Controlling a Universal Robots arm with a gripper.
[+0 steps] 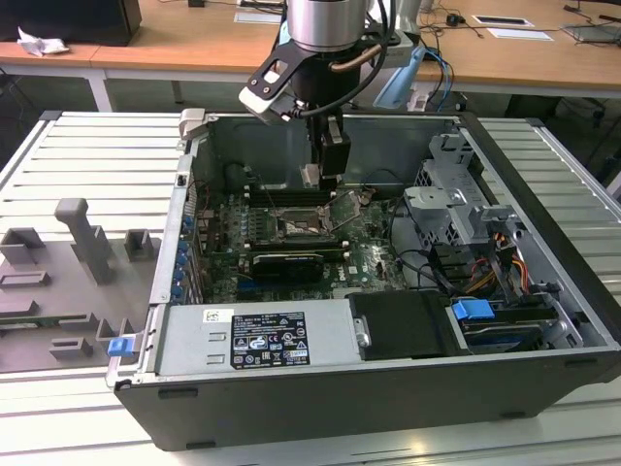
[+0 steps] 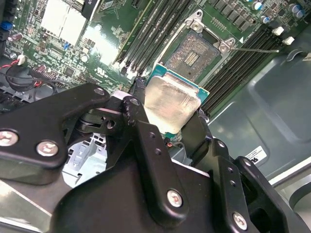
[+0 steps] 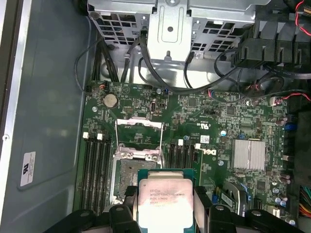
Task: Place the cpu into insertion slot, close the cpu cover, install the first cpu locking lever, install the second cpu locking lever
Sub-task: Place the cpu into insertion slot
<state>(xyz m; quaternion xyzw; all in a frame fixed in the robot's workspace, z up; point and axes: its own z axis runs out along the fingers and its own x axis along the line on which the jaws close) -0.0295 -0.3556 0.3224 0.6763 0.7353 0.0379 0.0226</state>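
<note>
The black hand (image 2: 169, 110) is clenched on opposite edges of the small flat square silver-topped cpu (image 2: 172, 102), held above and just beside the dark square silver-rimmed insertion slot (image 2: 194, 56); placing well likely needs level carriage and corners squared over that slot.

Robotics lab, open PC case (image 1: 388, 413) on slatted alu bench (image 1: 102, 155), desks (image 1: 194, 44) behind

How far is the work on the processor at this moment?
Nothing is finished yet. In hand: the end effector grips the chip near the socket, which lies bare. Left: the chip is not seated, the cover stands open, and a lever sticks out unfastened.
</note>
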